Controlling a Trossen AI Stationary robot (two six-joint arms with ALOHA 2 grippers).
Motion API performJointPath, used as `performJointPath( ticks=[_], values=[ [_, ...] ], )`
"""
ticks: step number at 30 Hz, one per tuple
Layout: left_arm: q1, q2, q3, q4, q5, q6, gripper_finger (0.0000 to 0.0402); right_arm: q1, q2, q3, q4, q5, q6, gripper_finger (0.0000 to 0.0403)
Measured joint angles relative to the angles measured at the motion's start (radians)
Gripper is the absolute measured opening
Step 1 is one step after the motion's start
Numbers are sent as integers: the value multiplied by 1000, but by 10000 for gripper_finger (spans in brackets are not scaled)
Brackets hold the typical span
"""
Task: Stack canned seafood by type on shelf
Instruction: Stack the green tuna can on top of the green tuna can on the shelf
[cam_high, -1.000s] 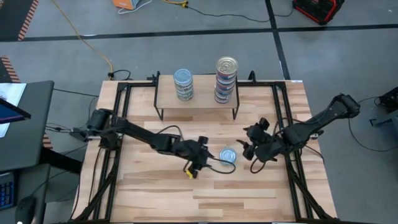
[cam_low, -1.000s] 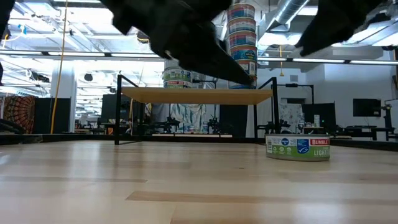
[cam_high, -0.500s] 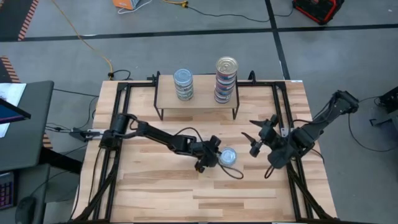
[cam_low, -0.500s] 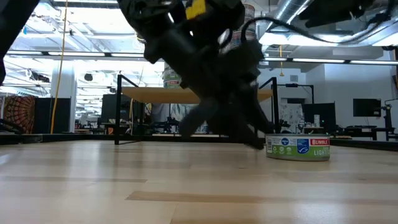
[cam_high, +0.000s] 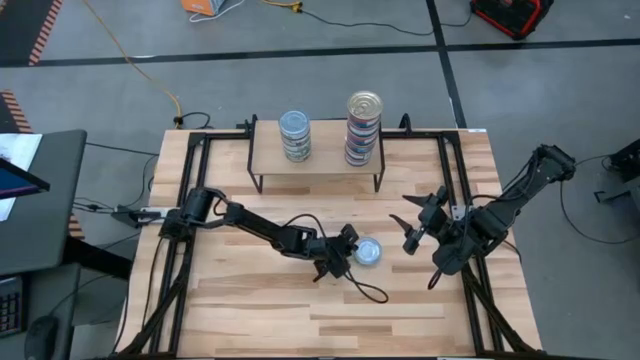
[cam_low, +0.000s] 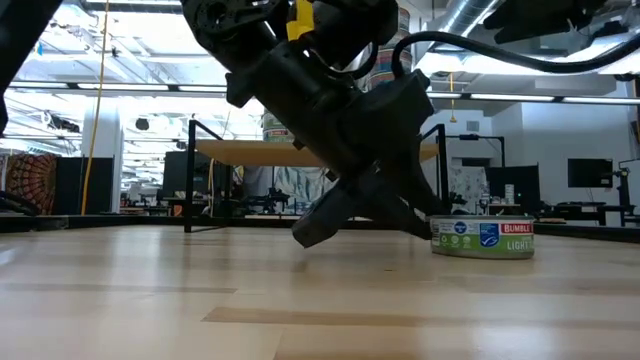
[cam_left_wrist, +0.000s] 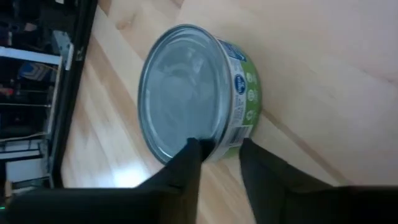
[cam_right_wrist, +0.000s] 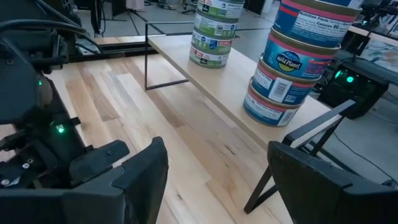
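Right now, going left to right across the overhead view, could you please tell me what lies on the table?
Left claw → loose tin → right claw.

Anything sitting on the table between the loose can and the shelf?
No. In the high view, only bare tabletop lies between the loose can and the shelf.

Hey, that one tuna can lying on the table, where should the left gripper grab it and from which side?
Pinch the can's rim, one finger over the lid, one outside the wall, coming slanted down from the left arm's side: it lies flat and low. The left gripper straddles it there.
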Motion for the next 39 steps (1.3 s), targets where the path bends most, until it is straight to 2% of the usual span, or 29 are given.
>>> performJointPath(
  ticks=[3,6,10,14,20,29,32,34,39],
  values=[
    [-6,0,0,-6,-29,4,55,0,0,0,0,0,10,301],
    [-17,-1,0,-18,-104,-22,10,0,0,0,-1,0,18,301],
    [-31,-2,0,-74,-226,-35,7,0,0,0,-1,0,25,301],
    [-44,-5,0,-130,-263,-95,1,0,0,0,0,-1,28,301],
    [-67,-48,-5,-228,-239,-205,1,0,0,0,0,-2,37,301],
    [-115,-272,-4,-444,-118,-468,1,0,0,0,-4,-2,36,301],
    [-116,-336,-3,-408,-79,-570,12,-2,0,1,-9,-2,36,301],
    [-109,-361,-3,-387,-28,-599,36,-2,0,-10,-4,-2,36,301],
    [-67,-361,-3,-317,61,-608,146,-2,0,-61,-26,-4,64,301]
  ],
)
